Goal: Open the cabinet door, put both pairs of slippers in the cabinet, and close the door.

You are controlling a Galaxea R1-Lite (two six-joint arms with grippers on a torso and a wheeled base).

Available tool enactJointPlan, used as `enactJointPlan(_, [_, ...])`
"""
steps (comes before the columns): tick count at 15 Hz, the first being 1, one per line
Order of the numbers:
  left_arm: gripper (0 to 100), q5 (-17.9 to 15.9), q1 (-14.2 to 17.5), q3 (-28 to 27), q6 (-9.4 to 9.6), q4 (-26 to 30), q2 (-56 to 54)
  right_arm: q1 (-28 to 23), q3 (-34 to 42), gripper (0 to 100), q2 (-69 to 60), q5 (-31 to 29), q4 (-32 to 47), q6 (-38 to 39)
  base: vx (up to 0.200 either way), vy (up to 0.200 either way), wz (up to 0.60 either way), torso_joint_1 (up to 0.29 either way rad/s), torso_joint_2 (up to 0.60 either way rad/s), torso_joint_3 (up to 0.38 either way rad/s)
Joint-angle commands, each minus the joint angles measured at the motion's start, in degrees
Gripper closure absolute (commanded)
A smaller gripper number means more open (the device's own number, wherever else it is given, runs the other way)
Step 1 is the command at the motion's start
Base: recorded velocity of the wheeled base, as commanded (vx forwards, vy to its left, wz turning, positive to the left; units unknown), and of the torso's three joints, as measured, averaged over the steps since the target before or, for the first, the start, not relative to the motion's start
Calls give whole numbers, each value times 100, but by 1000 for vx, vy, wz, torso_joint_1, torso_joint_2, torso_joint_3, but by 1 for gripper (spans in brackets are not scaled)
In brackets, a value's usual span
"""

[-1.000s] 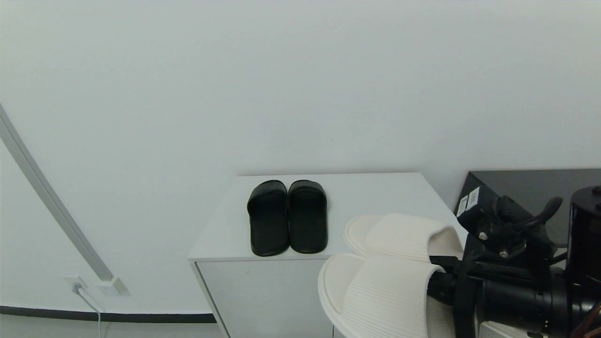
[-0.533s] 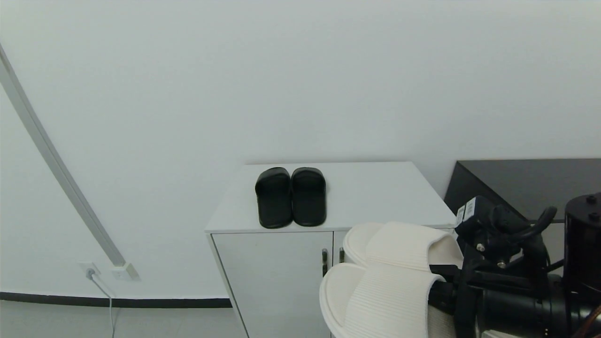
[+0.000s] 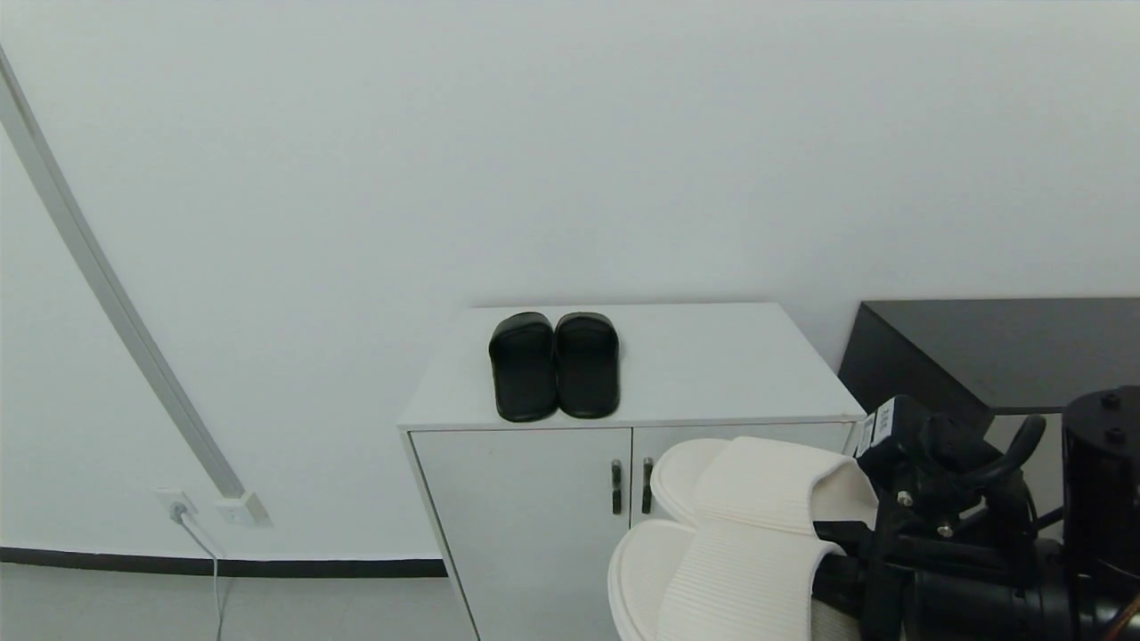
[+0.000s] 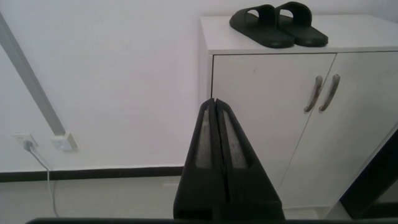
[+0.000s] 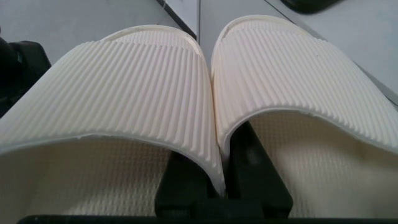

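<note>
A pair of black slippers (image 3: 554, 365) (image 4: 278, 23) lies side by side on top of the white cabinet (image 3: 712, 374). Both cabinet doors are shut, and their two dark handles (image 3: 631, 486) (image 4: 322, 93) meet at the middle. Low at the right, in front of the right door, my right gripper (image 3: 833, 534) (image 5: 222, 174) is shut on a pair of ribbed white slippers (image 3: 748, 534) (image 5: 199, 93), pinching their inner edges together. My left gripper (image 4: 214, 106) hangs shut and holds nothing, some way in front of the cabinet's left door.
A black table (image 3: 1006, 347) stands right of the cabinet. On the wall at the left are a slanted grey conduit (image 3: 107, 285) and a socket (image 3: 175, 506) with a cable running to the floor. Bare floor lies left of the cabinet.
The head camera has pulled back: the cabinet looks smaller and its doors and handles have come into view. The white slippers stay in my right gripper.
</note>
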Motion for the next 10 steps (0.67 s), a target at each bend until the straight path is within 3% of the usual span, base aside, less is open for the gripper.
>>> enactJointPlan(1, [100,12,0,1,-9,2,7,3,12,100,-7,-1,-1,-3,0,0,0,0,0,0])
enactJointPlan(7, [100,12,0,1,0,2,7,3,30,100,45,25,-1,-100,0,0,0,-11,18,15])
enactJointPlan(10, [100,12,0,1,0,2,7,3,56,100,45,25,-1,-118,0,0,0,-172,404,235])
